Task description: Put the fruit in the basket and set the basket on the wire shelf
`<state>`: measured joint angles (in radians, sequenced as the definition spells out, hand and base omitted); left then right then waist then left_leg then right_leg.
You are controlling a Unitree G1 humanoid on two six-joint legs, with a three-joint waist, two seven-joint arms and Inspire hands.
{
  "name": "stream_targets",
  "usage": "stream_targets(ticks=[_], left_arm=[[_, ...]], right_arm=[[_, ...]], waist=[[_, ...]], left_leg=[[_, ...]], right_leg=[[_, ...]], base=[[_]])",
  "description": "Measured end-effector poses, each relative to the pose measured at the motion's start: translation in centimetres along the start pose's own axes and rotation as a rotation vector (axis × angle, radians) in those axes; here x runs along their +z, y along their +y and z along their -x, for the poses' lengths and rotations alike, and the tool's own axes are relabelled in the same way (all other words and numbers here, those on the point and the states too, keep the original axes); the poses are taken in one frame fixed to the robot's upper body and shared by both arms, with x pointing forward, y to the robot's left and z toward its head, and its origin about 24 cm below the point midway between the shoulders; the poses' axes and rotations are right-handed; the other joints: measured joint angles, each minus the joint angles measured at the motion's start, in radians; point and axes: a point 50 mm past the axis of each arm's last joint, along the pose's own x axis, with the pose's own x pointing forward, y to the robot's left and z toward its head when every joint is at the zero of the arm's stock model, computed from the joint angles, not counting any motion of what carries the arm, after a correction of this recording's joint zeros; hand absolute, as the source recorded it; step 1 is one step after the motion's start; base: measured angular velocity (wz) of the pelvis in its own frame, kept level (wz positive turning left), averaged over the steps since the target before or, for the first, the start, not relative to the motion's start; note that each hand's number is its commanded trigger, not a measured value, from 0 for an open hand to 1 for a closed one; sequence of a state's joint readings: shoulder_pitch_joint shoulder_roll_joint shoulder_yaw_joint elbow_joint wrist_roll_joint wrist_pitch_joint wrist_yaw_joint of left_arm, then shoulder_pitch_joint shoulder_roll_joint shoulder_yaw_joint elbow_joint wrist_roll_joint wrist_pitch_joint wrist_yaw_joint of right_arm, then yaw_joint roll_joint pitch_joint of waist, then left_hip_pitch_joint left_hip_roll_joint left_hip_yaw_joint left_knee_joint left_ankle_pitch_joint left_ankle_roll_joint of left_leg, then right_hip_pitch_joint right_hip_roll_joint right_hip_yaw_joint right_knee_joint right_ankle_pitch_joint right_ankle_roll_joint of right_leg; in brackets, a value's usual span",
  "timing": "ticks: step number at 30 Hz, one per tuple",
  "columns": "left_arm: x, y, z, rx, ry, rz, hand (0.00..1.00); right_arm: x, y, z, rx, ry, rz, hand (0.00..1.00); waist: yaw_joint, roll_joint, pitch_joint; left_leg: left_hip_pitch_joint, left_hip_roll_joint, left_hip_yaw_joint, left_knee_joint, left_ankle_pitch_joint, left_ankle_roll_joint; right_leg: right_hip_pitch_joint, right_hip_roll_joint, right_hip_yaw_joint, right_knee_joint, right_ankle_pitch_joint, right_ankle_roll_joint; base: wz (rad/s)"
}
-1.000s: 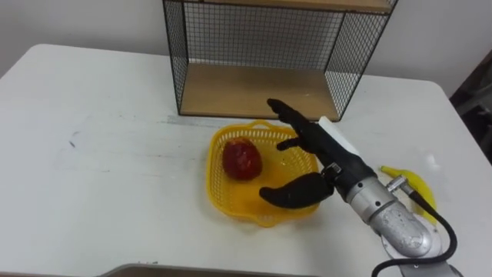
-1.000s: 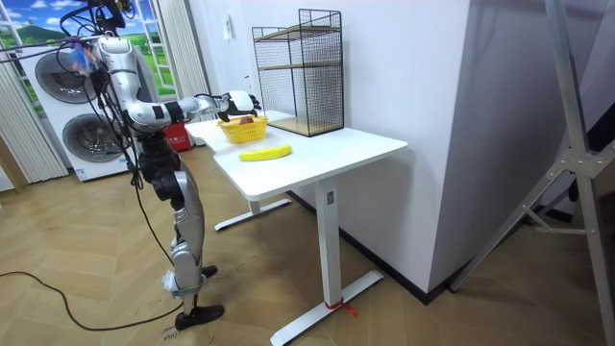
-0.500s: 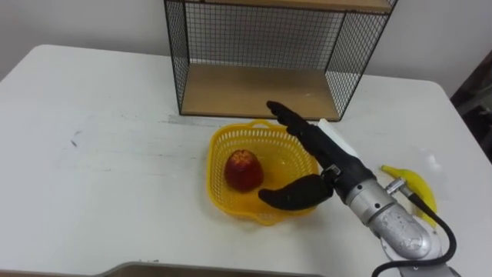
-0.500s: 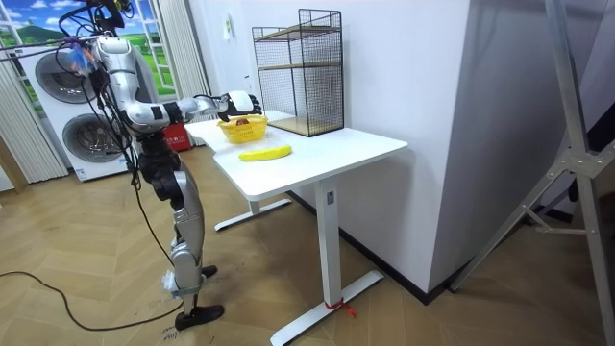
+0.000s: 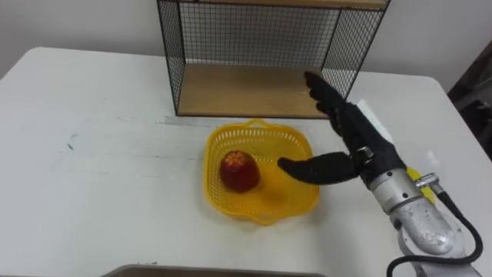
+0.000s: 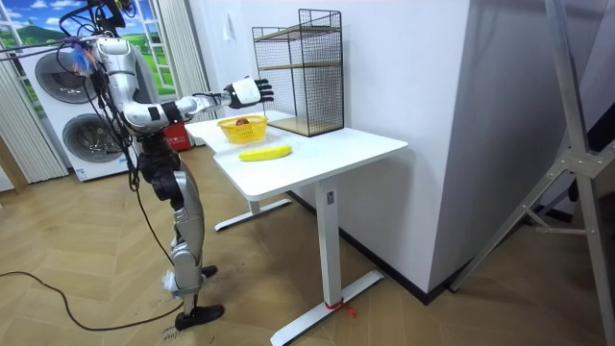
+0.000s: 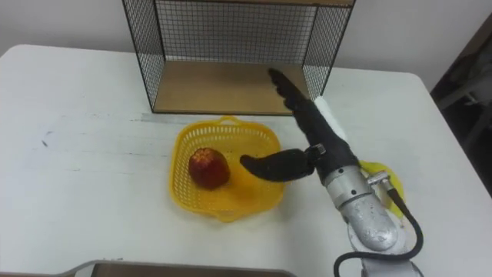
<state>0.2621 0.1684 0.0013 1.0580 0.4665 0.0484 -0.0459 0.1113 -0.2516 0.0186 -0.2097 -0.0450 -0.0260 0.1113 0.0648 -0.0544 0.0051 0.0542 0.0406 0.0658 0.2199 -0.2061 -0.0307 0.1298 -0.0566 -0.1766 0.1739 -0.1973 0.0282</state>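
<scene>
A yellow plastic basket [image 5: 263, 201] [image 7: 231, 196] [image 6: 242, 126] rests on the white table in front of the wire shelf [image 5: 261, 58] [image 7: 231, 54] [image 6: 300, 69]. A red apple [image 5: 239, 170] [image 7: 207, 167] lies inside it, toward its left side. My right hand [image 5: 350, 142] [image 7: 307, 142] [image 6: 247, 92] hovers open above the basket's right rim, fingers straight and thumb spread, holding nothing. A yellow banana [image 5: 415, 183] [image 7: 374, 175] [image 6: 265, 153] lies on the table to the right, mostly hidden behind my forearm.
The wire shelf has a wooden lower board [image 5: 250, 91] and stands at the table's far edge. The white table [image 5: 100, 154] is bare to the left. In the room view, washing machines [image 6: 67, 115] stand behind me, and I stand at the table's long side.
My right hand rose off the basket and drew back to the right, toward the shelf's right corner. The apple rolled and settled at the basket's left.
</scene>
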Motion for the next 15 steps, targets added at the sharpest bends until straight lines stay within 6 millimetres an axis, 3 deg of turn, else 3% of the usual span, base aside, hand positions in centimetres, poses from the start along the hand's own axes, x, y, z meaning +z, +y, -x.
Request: stream_targets(ticks=[5,8,15], left_arm=[[-1.6,0.2,0.3,0.017,0.040,0.069,0.00],[-2.1,0.0,0.4,0.016,0.053,0.080,0.00],[-2.2,0.1,0.4,0.023,0.066,0.092,0.00]], right_arm=[[0.0,-3.6,0.6,-0.242,0.001,0.034,0.00],[0.0,-4.8,0.9,-0.345,0.002,0.044,0.00],[-0.1,-5.4,1.2,-0.456,0.006,0.066,0.00]], waist=[[-0.014,-0.001,-0.0013],[-0.025,-0.003,-0.0029],[-0.047,-0.004,-0.0038]], left_leg=[[0.007,0.000,0.011,-0.007,0.000,0.000],[0.014,0.000,0.013,-0.014,0.000,0.000],[0.029,0.000,0.014,-0.017,0.000,0.000]], right_leg=[[0.001,0.000,0.009,-0.005,0.000,0.000],[0.003,0.000,0.010,-0.005,0.000,0.001],[0.014,0.000,0.011,-0.006,-0.001,0.001]], base=[[-0.05],[-0.01],[0.00]])
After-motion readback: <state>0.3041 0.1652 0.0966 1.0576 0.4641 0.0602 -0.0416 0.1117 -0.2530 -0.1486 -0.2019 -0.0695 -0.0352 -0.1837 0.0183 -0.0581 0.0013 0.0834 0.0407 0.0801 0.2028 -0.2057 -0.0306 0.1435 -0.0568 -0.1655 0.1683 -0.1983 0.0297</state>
